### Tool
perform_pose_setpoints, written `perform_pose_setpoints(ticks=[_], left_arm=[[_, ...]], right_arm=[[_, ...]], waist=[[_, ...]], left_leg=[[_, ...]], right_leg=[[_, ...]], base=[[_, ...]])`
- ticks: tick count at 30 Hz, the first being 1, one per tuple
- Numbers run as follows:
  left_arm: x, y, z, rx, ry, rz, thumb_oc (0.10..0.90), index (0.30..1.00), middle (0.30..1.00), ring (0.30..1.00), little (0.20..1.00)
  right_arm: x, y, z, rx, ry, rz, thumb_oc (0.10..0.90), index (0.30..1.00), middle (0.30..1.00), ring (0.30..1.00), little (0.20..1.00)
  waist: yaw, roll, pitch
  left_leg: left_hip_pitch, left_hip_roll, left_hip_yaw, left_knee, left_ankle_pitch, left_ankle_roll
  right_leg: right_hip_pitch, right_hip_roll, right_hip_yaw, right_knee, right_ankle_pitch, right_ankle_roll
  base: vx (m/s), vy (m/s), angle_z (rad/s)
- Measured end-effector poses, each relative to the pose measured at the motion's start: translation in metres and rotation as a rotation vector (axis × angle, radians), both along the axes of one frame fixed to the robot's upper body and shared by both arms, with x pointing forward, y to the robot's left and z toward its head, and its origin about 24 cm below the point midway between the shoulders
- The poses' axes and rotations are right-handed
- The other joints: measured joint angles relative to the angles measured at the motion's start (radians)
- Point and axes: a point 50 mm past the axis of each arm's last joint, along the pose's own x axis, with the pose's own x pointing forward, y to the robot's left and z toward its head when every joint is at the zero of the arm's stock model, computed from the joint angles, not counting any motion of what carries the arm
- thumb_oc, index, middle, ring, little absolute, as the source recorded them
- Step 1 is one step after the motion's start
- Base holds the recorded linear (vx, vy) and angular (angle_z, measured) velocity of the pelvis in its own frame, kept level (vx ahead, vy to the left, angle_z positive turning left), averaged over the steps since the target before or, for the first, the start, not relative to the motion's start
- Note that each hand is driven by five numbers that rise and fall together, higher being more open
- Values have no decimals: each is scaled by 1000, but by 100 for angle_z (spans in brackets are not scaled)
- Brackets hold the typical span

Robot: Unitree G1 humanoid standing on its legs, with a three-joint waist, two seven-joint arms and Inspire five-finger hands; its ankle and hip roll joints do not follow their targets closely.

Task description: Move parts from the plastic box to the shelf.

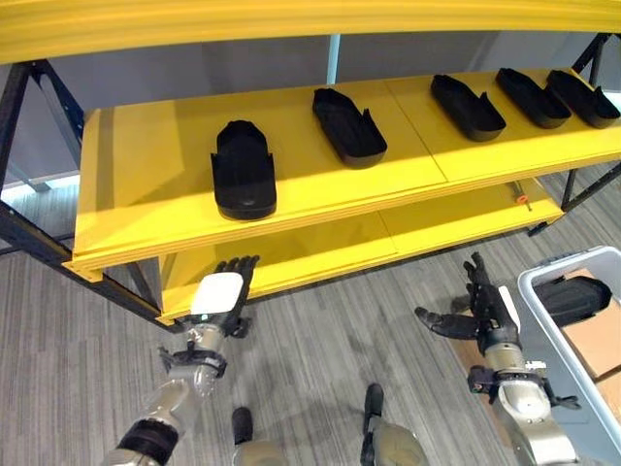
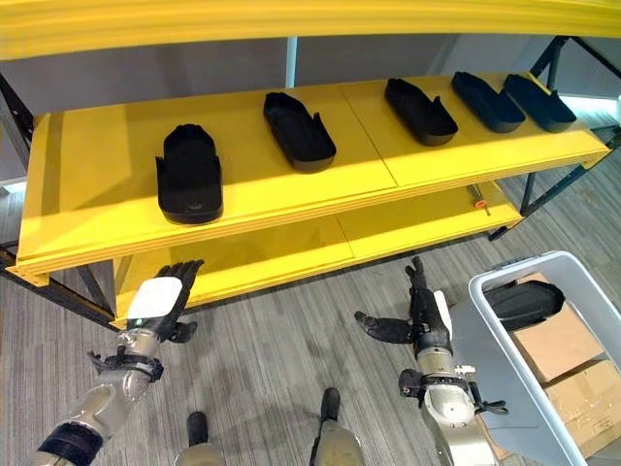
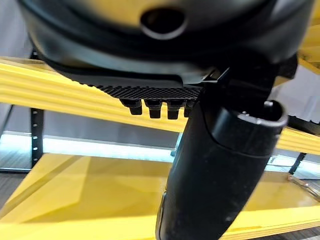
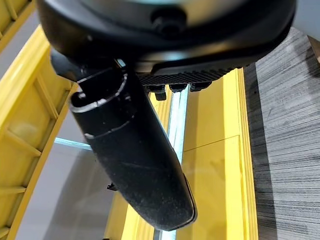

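1. Shelf (image 1: 146,165): yellow boards on a dark frame. I see an upper level, a lower level beneath it, and a yellow beam across the top of the head views.
2. Parts on upper level: five black moulded pieces in a row, all apart from each other. From robot's left: wide part (image 1: 244,171), long part (image 1: 348,127), third part (image 1: 467,107), fourth part (image 1: 532,97), fifth part (image 1: 582,98) nearest the right end.
3. Plastic box (image 2: 505,349): pale grey, on the floor at robot's right, beside the right arm. One black part (image 2: 524,303) lies inside at the far end, w/ cardboard boxes (image 2: 555,345) next to it.
4. Left hand (image 1: 221,296): raised in front of the lower level's edge, below the wide part. Fingers straight and apart, holding nothing. White cover on its back.
5. Right hand (image 2: 419,316): over the floor between shelf and box. Fingers straight, pointing up toward the shelf, thumb out to the side; I see nothing in it.
6. Small orange-tipped item (image 1: 522,201): lies on the lower level near its right end; can't tell what it is.
7. Floor (image 1: 310,340): grey striped carpet.
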Motion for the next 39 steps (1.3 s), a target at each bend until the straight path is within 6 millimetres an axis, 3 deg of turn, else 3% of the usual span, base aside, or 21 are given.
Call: perform_pose_setpoints(ticks=[20,39], left_arm=[[23,-4,18,-59,-97,49,900,1000,1000,1000,1000],[26,-2,31,-55,-152,56,900,1000,1000,1000,1000]], right_arm=[[10,7,9,-1,-42,18,900,1000,1000,1000,1000],[12,7,10,-1,-47,16,900,1000,1000,1000,1000]], waist=[[-22,2,13],[-21,2,13]], left_leg=[[2,-1,25,0,-19,-5],[-4,-1,27,0,-20,-6]], right_leg=[[-15,1,18,0,-5,11],[-25,1,22,0,-5,11]], base=[[19,10,-2],[2,0,0]])
